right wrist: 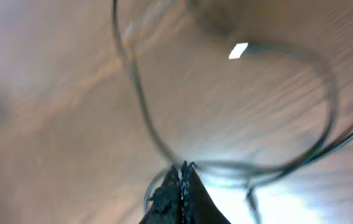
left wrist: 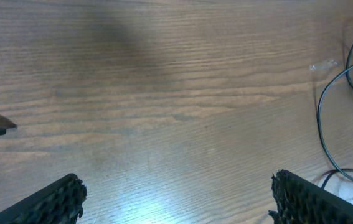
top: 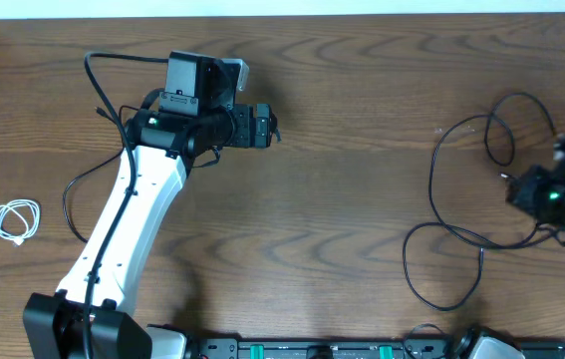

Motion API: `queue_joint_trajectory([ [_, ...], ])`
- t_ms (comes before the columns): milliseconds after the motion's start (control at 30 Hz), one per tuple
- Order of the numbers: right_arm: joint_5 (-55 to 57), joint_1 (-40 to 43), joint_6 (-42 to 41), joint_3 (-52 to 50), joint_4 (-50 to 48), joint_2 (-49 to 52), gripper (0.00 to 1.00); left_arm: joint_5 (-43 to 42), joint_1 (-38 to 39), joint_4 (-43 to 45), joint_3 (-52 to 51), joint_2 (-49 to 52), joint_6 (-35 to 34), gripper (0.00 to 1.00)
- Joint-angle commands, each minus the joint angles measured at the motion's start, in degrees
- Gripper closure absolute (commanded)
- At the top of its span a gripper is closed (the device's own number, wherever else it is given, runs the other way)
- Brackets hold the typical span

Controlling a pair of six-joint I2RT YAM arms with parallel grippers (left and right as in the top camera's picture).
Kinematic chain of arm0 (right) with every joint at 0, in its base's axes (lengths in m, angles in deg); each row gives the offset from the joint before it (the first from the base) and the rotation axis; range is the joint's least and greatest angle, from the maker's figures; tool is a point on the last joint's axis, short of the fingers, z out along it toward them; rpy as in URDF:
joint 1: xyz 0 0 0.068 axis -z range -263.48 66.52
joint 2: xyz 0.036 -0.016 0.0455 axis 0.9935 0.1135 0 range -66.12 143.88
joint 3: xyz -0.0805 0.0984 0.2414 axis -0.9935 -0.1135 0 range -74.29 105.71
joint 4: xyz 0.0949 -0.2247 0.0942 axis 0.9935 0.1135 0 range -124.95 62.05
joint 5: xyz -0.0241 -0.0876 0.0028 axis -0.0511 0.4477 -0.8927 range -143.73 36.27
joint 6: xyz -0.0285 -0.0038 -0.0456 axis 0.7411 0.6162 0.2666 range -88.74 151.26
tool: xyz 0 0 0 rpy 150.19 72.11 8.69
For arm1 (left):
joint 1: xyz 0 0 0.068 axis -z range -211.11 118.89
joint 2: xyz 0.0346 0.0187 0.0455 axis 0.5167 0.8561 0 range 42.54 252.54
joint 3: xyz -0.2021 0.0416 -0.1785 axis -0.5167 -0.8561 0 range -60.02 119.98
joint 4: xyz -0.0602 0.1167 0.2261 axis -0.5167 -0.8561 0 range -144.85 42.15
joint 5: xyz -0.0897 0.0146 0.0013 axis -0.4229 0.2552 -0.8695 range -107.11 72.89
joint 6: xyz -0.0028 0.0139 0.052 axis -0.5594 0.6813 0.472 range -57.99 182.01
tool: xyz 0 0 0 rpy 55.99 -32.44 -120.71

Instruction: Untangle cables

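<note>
Overhead: the short white cable [top: 16,220] is coiled up on its own at the far left of the wooden table [top: 362,60]. The black cables [top: 431,175] are sprawled in loose loops over on the right. The left gripper [top: 274,127] is up near the middle, well apart from any cable, and the right gripper [top: 526,189] sits right above the black tangle.

Left wrist: the left gripper [left wrist: 176,193] has its fingers [left wrist: 55,202] spread wide with just bare wood between them. The black cables [left wrist: 319,115] curve along the right edge.

Right wrist: pretty blurry, but the right gripper [right wrist: 182,177] is pressed together and looks empty above the black cables [right wrist: 134,87], which loop below its tips.
</note>
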Motion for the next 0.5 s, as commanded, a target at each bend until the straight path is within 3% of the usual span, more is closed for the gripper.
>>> queue_joint_trajectory([
  [0, -1.9, -4.3, 1.8, -1.1, 2.1, 0.7, 0.99, 0.8, 0.1, 0.1, -0.1, -1.0, 1.0, 0.04],
  [467, 4.1, -17.9, -3.0, -14.0, 1.0, 2.0, 0.99, 0.8, 0.1, 0.1, -0.1, -1.0, 1.0, 0.04],
])
